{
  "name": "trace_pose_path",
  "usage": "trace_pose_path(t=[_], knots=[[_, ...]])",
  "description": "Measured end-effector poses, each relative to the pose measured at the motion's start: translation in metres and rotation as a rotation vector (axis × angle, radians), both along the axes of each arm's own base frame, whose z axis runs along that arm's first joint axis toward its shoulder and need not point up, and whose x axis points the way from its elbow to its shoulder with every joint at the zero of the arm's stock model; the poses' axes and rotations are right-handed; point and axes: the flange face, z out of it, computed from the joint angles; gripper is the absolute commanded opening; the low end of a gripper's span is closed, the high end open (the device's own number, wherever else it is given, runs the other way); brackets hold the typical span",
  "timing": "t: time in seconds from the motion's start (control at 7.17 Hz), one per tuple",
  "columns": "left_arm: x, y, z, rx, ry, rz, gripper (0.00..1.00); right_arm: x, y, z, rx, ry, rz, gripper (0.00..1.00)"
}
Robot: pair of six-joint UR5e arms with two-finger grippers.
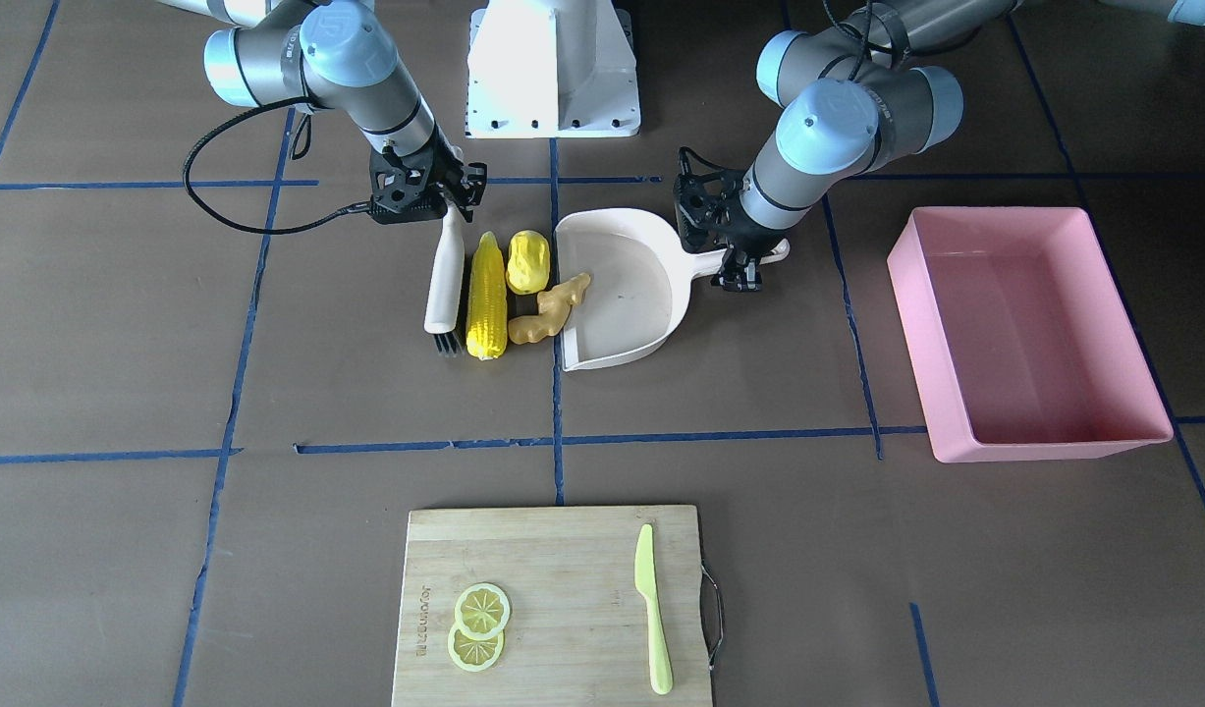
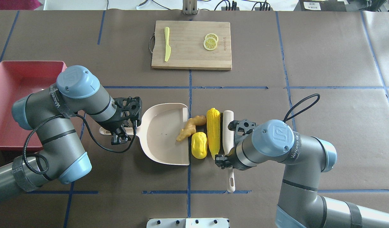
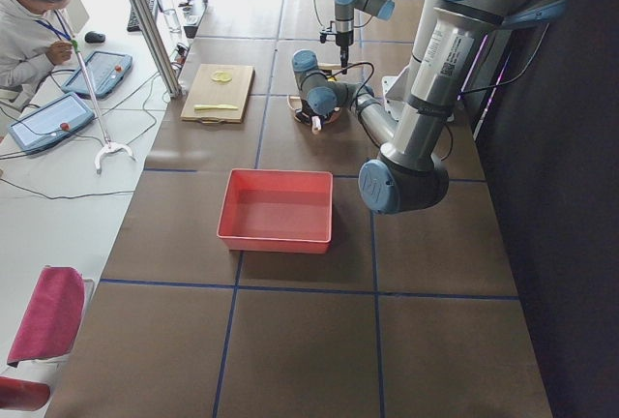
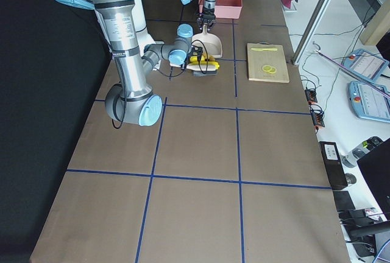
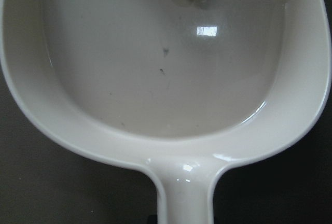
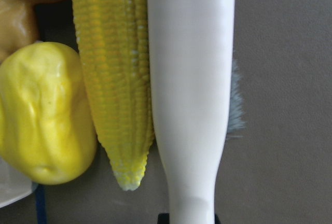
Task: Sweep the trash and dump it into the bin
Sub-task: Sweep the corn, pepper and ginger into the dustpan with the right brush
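Cream plastic dustpan (image 2: 159,133), handle clamped by left gripper (image 2: 119,135). At mouth: tan ginger root (image 2: 189,126), lumpy yellow vegetable (image 2: 199,145), long yellow corn cob (image 2: 213,129). White brush (image 2: 227,126) against cob, clamped by right gripper (image 2: 224,158). Pink plastic tub (image 1: 1044,448) beyond handle, well apart. Bristles (image 1: 448,344) clear in front view, hidden overhead.

The left tool (image 2: 121,133) clamps the handle of the cream dustpan (image 2: 161,139). The ginger root (image 2: 190,126) lies across the pan's open lip. The lumpy yellow vegetable (image 2: 199,145) and the corn cob (image 2: 213,133) sit just beside it, with the corn against the brush (image 2: 227,126) gripped by the right tool (image 2: 226,160).
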Motion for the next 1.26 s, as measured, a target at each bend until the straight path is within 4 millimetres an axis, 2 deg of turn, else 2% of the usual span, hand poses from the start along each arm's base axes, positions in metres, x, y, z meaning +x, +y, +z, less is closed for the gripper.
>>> trace_pose_path(t=[0.56,1.26], knots=[[0.0,0.0,0.0,0.0,0.0,-0.001,0.11,-0.029,-0.006,-0.021,0.005,-0.015,-0.008,0.0],[-0.001,0.0,-0.001,0.001,0.002,0.0,0.11,-0.054,-0.008,-0.046,0.01,-0.033,-0.017,0.0]])
